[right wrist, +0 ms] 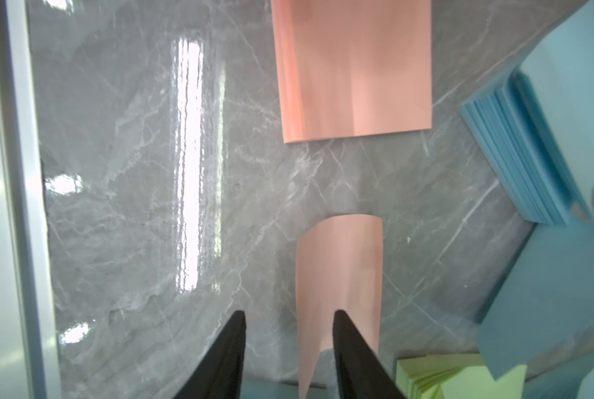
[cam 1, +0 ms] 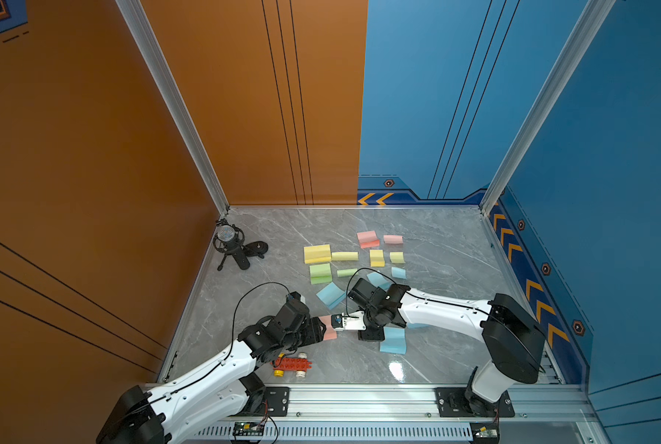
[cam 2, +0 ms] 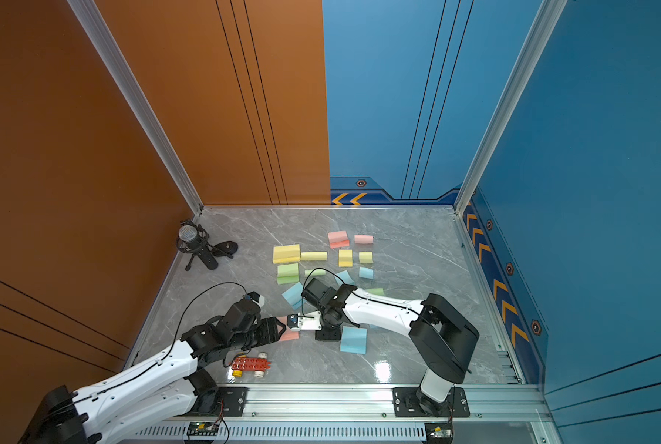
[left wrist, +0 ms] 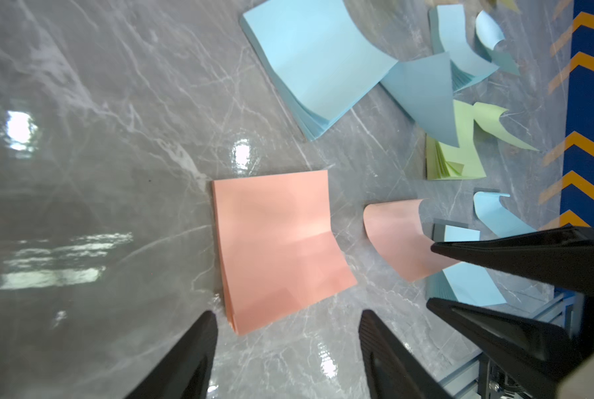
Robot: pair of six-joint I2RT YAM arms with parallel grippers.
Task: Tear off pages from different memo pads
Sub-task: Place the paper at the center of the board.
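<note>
A pink memo pad [left wrist: 274, 248] lies flat on the grey marble table just ahead of my left gripper [left wrist: 286, 323], which is open and holds nothing. In a top view that gripper [cam 1: 321, 328] sits at the pad's [cam 1: 330, 334] edge. A single curled pink page [right wrist: 340, 262] lies apart from the pad [right wrist: 354, 69]. It rests against one finger of my right gripper [right wrist: 288, 316], whose jaws stand open. More memo pads sit farther back: yellow [cam 1: 317, 253], green [cam 1: 320, 273] and blue [cam 1: 330, 294]. Loose pages [cam 1: 345, 256] lie beside them.
A red toy brick car [cam 1: 292, 363] lies near the front by the left arm. A microphone on a tripod [cam 1: 229, 240] stands at the back left. A blue pad [cam 1: 393, 340] lies below the right arm. The aluminium rail [cam 1: 359, 399] bounds the front.
</note>
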